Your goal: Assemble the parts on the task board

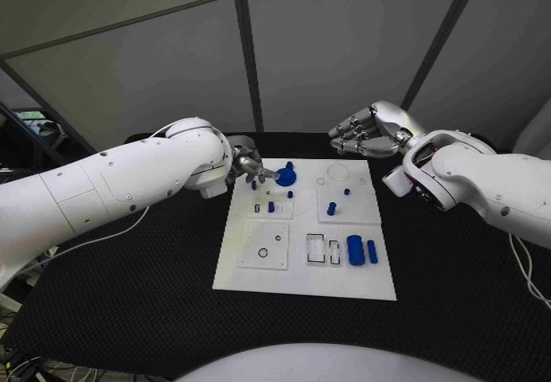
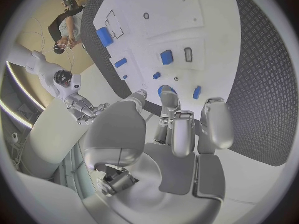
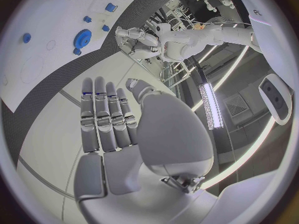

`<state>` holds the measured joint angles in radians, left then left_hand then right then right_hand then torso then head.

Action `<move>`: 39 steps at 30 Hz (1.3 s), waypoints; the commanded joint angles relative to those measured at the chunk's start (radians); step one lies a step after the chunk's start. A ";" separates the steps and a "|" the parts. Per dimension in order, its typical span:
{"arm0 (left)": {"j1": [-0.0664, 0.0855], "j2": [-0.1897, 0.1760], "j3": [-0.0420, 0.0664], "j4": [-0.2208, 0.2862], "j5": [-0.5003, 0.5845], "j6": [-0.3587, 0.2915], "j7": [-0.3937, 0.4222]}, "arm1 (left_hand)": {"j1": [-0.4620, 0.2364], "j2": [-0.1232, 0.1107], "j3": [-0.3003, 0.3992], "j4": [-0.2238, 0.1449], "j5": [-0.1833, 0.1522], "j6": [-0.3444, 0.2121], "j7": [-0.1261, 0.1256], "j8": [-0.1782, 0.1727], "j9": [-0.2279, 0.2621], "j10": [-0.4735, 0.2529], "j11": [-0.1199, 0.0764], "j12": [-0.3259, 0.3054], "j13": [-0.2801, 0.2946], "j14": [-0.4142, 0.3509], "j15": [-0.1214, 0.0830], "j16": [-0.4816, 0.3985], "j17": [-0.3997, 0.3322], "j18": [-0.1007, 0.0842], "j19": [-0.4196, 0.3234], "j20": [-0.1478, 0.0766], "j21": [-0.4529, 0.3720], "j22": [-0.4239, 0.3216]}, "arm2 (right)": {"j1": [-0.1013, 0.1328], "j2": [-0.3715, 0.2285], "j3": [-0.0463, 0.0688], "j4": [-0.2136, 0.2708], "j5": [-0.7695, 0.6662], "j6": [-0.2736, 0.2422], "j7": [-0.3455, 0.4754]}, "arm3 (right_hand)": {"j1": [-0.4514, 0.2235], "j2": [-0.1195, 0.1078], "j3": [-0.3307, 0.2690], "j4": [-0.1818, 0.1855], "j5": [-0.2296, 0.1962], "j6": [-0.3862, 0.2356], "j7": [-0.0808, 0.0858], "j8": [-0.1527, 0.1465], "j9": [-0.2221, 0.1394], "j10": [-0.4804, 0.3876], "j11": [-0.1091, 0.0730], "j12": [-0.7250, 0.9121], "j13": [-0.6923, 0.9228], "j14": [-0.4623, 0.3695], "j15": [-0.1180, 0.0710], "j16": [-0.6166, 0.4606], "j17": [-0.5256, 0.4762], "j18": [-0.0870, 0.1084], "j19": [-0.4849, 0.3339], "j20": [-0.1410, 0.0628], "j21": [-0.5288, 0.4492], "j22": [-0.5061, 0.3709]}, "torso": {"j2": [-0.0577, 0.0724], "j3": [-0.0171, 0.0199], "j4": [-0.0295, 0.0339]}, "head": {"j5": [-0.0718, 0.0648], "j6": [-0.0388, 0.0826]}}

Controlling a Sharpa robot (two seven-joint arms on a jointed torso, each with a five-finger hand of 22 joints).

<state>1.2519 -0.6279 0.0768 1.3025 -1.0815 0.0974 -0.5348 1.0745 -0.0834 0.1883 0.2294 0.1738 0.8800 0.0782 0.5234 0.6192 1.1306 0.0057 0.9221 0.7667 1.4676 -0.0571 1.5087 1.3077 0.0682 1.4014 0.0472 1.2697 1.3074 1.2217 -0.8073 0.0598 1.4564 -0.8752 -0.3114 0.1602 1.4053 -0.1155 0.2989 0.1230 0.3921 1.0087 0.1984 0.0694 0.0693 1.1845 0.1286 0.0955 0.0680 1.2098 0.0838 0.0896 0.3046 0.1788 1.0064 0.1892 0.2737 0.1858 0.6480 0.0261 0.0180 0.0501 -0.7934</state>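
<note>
The white task board [image 1: 301, 270] lies in the middle of the black table. A blue gear [image 1: 286, 177] sits at its far left part, and my left hand [image 1: 244, 165] reaches in from the left and hovers near the gear's edge with its fingertips. In the left wrist view the gear [image 2: 166, 89] peeks out between the thumb and a finger [image 2: 169, 102]. My right hand [image 1: 365, 131] hovers above the board's far edge and holds nothing. The right wrist view shows its fingers [image 3: 104, 120] stretched out side by side, with the gear [image 3: 82, 38] far off.
Small blue pegs [image 1: 332, 208] stand in the middle of the board, and two blue cylinders [image 1: 356, 250] lie near its right front. A square plate with a hole [image 1: 264, 245] and clear slots [image 1: 316, 247] sit at the front. Black mat surrounds the board.
</note>
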 commanded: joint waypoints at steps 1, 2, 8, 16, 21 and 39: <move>0.023 0.017 0.004 -0.054 0.045 0.008 0.011 | 0.025 0.002 -0.017 0.004 0.004 -0.023 0.015 -0.035 -0.030 -0.028 0.014 -0.027 -0.039 0.065 0.013 -0.012 0.163 0.011 -0.011 0.012 -0.017 0.000 | 0.001 0.000 0.001 -0.002 -0.001 0.001 0.009 | -0.009 -0.003 -0.001 0.005 0.004 0.000 0.004 0.000 0.000 -0.003 0.004 0.004 -0.002 0.004 0.000 -0.004 -0.002 0.002 0.006 0.003 -0.005 -0.002 | 0.001 -0.0006 -0.0004 | 0.001 0.008; 0.028 0.025 0.004 -0.076 0.049 0.016 0.012 | 0.029 0.002 -0.023 0.007 0.004 -0.030 0.019 -0.047 -0.041 -0.029 0.017 -0.027 -0.042 0.064 0.016 -0.013 0.161 0.012 -0.012 0.016 -0.019 0.000 | 0.001 0.001 0.001 -0.003 -0.001 0.000 0.009 | -0.009 -0.003 -0.001 0.005 0.004 0.000 0.004 0.000 0.000 -0.003 0.004 0.004 -0.002 0.004 0.000 -0.004 -0.002 0.002 0.006 0.003 -0.005 -0.002 | 0.001 -0.0004 -0.0001 | 0.002 0.009; 0.043 0.073 0.005 -0.195 0.044 0.077 0.016 | 0.039 0.008 -0.072 0.039 -0.003 -0.030 0.031 -0.093 -0.097 -0.037 0.028 -0.022 -0.061 0.055 0.027 -0.028 0.139 0.019 -0.027 0.030 -0.048 -0.020 | 0.001 0.002 0.001 -0.005 -0.001 0.000 0.009 | -0.008 -0.002 -0.001 0.004 0.004 0.000 0.003 0.000 0.000 -0.003 0.004 0.004 -0.002 0.004 -0.001 -0.004 -0.002 0.003 0.006 0.003 -0.006 -0.002 | 0.003 -0.0002 -0.0014 | 0.004 0.016; 0.045 0.124 0.002 -0.312 0.022 0.139 0.019 | 0.047 0.014 -0.103 0.053 -0.009 -0.019 0.030 -0.102 -0.117 -0.037 0.028 -0.010 -0.061 0.051 0.028 -0.033 0.132 0.022 -0.033 0.033 -0.058 -0.025 | 0.001 0.006 0.001 -0.006 -0.001 0.001 0.009 | -0.008 -0.002 -0.001 0.004 0.004 0.000 0.003 0.000 0.000 -0.003 0.004 0.004 -0.002 0.004 -0.001 -0.004 -0.002 0.003 0.006 0.003 -0.006 -0.002 | 0.003 -0.0005 -0.0005 | 0.010 0.011; 0.045 0.146 -0.006 -0.364 0.006 0.175 0.019 | 0.051 0.018 -0.109 0.055 -0.009 -0.013 0.029 -0.103 -0.121 -0.035 0.028 -0.005 -0.059 0.053 0.028 -0.030 0.136 0.021 -0.031 0.033 -0.054 -0.021 | 0.001 0.008 0.001 -0.008 -0.001 0.002 0.009 | -0.008 -0.002 -0.001 0.004 0.004 0.000 0.003 0.000 0.000 -0.003 0.004 0.004 -0.002 0.004 -0.001 -0.004 -0.002 0.003 0.006 0.003 -0.006 -0.002 | 0.004 -0.0017 0.0000 | 0.012 0.010; 0.025 0.179 -0.017 -0.417 -0.002 0.236 0.027 | 0.060 0.037 -0.136 0.058 -0.008 0.015 0.024 -0.103 -0.138 -0.025 0.023 0.011 -0.055 0.062 0.025 -0.013 0.157 0.016 -0.018 0.031 -0.036 -0.004 | 0.000 0.014 0.001 -0.008 -0.001 0.005 0.009 | -0.008 -0.002 0.000 0.004 0.005 0.000 0.003 0.001 0.000 -0.003 0.004 0.004 -0.001 0.004 -0.001 -0.004 -0.002 0.003 0.007 0.003 -0.007 -0.002 | 0.002 0.0001 -0.0006 | 0.013 0.005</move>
<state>1.2754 -0.4505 0.0597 0.8867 -1.0742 0.2966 -0.5212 1.1294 -0.0524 0.0594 0.2869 0.1698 0.8873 0.1033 0.4261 0.4824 1.0979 0.0287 0.9294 0.7110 1.4672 -0.0359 1.4912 1.3077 0.1217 1.3775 0.0786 1.2298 1.3021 1.2198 -0.7942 0.0598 1.4473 -0.8752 -0.3111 0.1615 1.4054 -0.1155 0.2988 0.1229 0.3921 1.0086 0.1984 0.0694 0.0693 1.1845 0.1286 0.0955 0.0680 1.2097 0.0838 0.0896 0.3040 0.1788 1.0064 0.1892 0.2738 0.1849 0.6505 0.0255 0.0174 0.0646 -0.7865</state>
